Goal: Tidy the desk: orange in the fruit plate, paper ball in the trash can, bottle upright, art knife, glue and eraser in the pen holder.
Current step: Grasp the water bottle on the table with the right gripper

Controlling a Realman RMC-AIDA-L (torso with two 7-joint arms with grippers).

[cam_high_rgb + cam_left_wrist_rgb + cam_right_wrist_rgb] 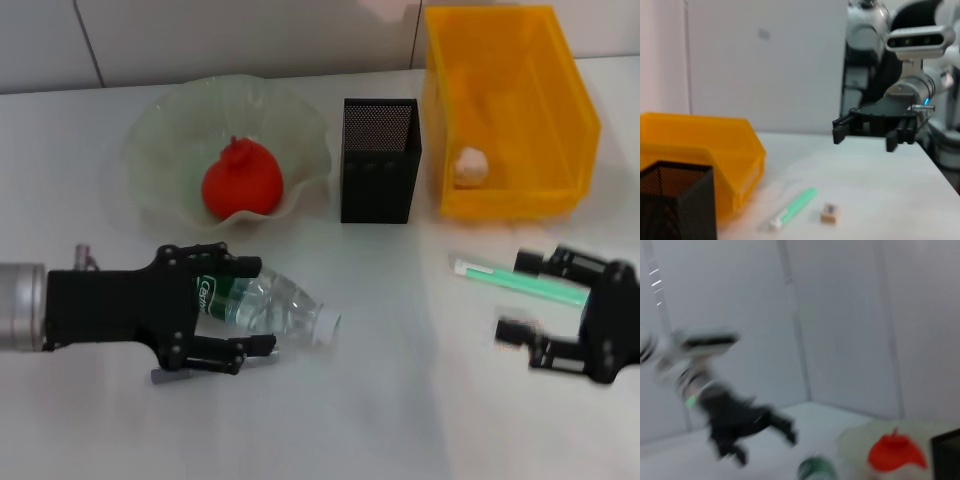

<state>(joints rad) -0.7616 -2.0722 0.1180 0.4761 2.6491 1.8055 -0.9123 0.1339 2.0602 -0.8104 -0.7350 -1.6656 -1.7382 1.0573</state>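
Nearest the head camera, the left gripper [238, 315] is seen well above the white surface [400, 400], its jaws apart above the bottle [265, 305], which lies on its side with its cap toward the right. The jaws do not touch the bottle. A grey object [165, 375], partly hidden, lies beneath the gripper. The right gripper [520, 297] is held above the surface at the right, jaws apart and empty, near a green-and-white stick [520, 280]; in the left wrist view a small eraser [830, 212] is seen just beside that stick.

Farther back, the yellow bin [575, 120] stands at the right, and a crumpled paper ball [470, 166] is seen inside it. The pale fruit plate [160, 130] stands at the left and holds a red-orange fruit [241, 180]. Between bin and plate the black mesh holder [380, 160] stands upright, just beside the bin and well apart from the bottle.
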